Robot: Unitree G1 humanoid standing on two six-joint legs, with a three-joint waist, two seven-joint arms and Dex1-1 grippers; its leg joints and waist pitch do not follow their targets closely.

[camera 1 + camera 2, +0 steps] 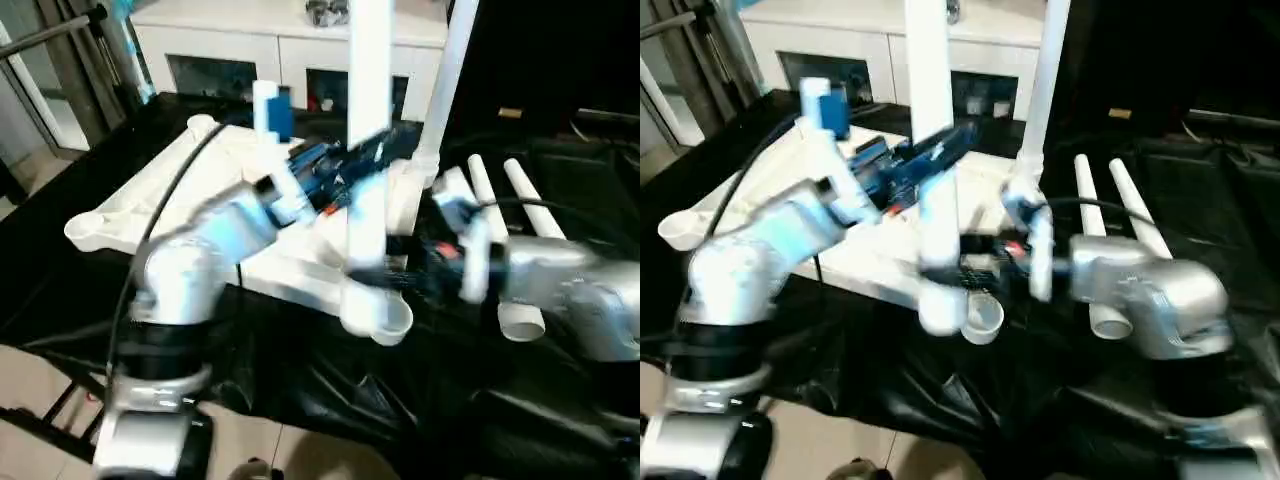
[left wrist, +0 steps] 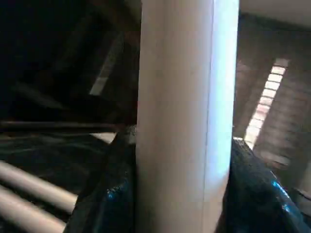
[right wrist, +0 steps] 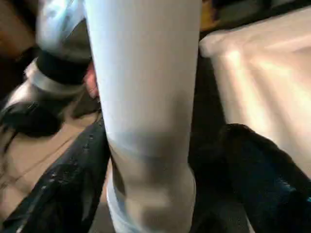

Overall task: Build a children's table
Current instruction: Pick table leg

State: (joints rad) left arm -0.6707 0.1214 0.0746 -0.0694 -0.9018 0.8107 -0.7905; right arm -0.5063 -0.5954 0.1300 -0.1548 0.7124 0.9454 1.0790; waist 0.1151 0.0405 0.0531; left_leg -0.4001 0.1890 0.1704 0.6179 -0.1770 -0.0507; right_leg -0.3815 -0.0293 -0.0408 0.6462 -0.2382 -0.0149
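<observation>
The white tabletop (image 1: 100, 228) lies underside up on black cloth. One white leg (image 1: 370, 90) stands upright over the near right corner socket (image 1: 380, 318). My left gripper (image 1: 366, 160) is shut on its middle, and both black fingers (image 2: 114, 194) press its sides. My right gripper (image 1: 388, 268) straddles the leg's lower end (image 3: 146, 145), open, with a gap to one finger (image 3: 262, 184). A second leg (image 1: 447, 80) stands in the far right corner. Two more legs (image 1: 500, 200) lie on the cloth to the right.
A white cabinet with glass doors (image 1: 250, 50) stands behind the work. My left arm's blue and white wrist camera mount is above the tabletop. The black cloth (image 1: 330, 400) drops off near the front, with floor (image 1: 40, 170) to the left.
</observation>
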